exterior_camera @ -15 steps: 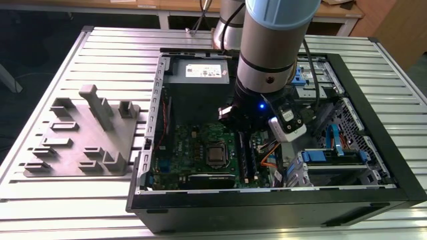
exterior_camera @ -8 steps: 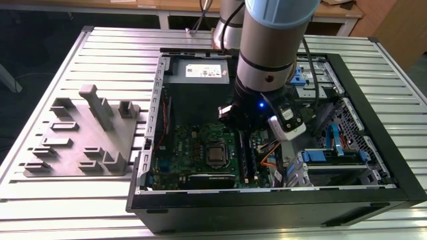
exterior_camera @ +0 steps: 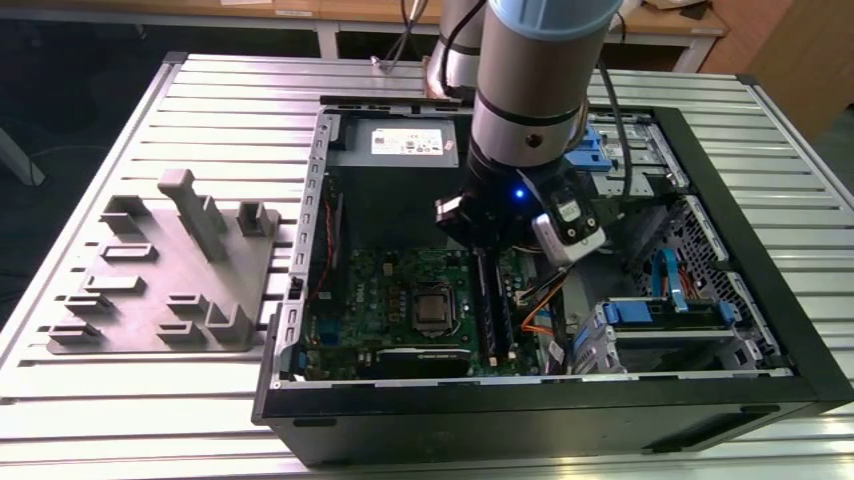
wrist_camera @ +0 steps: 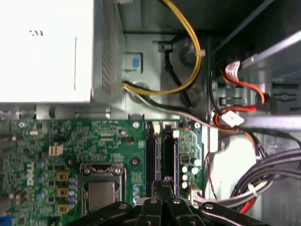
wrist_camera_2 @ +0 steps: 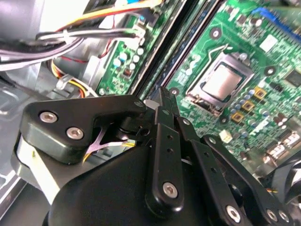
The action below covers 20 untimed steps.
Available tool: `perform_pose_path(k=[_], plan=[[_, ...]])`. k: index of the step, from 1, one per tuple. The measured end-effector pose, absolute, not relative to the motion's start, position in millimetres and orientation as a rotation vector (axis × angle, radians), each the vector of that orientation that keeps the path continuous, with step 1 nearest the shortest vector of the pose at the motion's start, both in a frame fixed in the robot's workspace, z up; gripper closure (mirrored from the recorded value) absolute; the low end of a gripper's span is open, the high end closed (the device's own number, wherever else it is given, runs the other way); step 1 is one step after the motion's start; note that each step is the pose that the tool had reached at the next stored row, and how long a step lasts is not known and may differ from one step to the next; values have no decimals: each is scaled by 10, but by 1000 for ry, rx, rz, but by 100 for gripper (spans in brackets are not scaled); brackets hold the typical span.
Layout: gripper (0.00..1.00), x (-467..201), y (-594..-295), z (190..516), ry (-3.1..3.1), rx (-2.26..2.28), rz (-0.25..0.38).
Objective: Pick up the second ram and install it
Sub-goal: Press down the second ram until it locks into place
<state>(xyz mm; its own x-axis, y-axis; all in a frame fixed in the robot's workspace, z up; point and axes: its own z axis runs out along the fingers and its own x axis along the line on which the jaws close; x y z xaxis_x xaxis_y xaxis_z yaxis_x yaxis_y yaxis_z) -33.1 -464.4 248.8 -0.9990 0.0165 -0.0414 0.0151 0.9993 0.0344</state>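
Jaws on your gripper [wrist_camera: 162,183] look pressed together above the memory slots [wrist_camera: 161,155], but you cannot tell whether the second ram sits between them or already in a slot. Judge it light, stiff and fragile, so hold its long edges. The first wrist view shows the slots end-on; the exterior view shows the case [exterior_camera: 747,250].

— Arm [exterior_camera: 534,90]? Reaches straight down, wrist vertical.
— Hand [wrist_camera: 162,186]? Points downward, fingers [wrist_camera_2: 165,117] pressed together at the tips, black linkage folded in tight behind them in both wrist views.
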Motion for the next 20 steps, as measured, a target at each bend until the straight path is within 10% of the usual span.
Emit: perform_pose_path(k=[20], plan=[[93,-332,-4456,2430,3099,24,53]])
